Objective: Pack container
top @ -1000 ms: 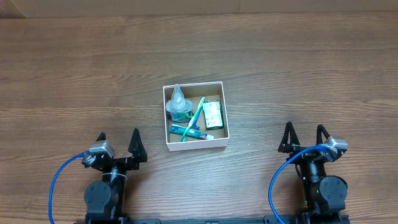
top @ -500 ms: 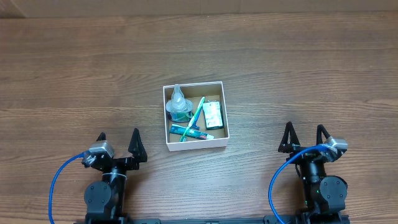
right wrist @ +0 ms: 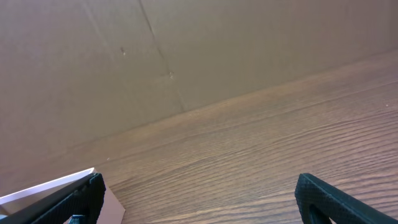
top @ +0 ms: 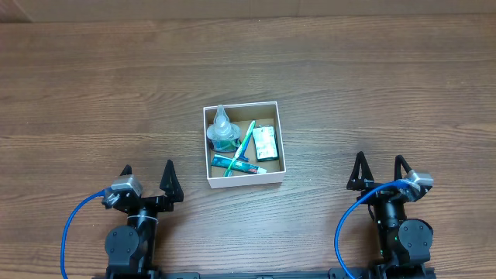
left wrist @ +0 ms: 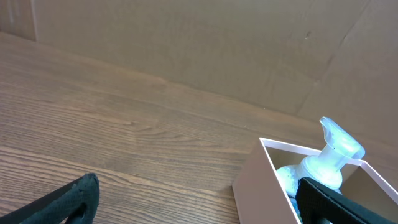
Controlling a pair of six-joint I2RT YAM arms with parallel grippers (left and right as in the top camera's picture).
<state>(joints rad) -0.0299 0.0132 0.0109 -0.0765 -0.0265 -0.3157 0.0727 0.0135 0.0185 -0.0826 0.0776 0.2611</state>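
The container (top: 280,147), a small square box with white walls and a brown floor, sits at the table's middle. Inside lie a clear bottle with green liquid (top: 222,132), a teal toothbrush (top: 246,143), a toothpaste tube (top: 236,163) and a small white packet (top: 265,142). My left gripper (top: 147,177) is open and empty near the front edge, left of the box. My right gripper (top: 380,169) is open and empty, right of the box. The left wrist view shows the container's corner (left wrist: 252,183) and the bottle's top (left wrist: 333,152). The right wrist view shows the container's edge (right wrist: 46,185).
A brown cardboard wall (left wrist: 186,43) stands behind the wooden table (top: 101,93); it also shows in the right wrist view (right wrist: 186,50). Blue cables (top: 74,225) loop from both arm bases at the front edge.
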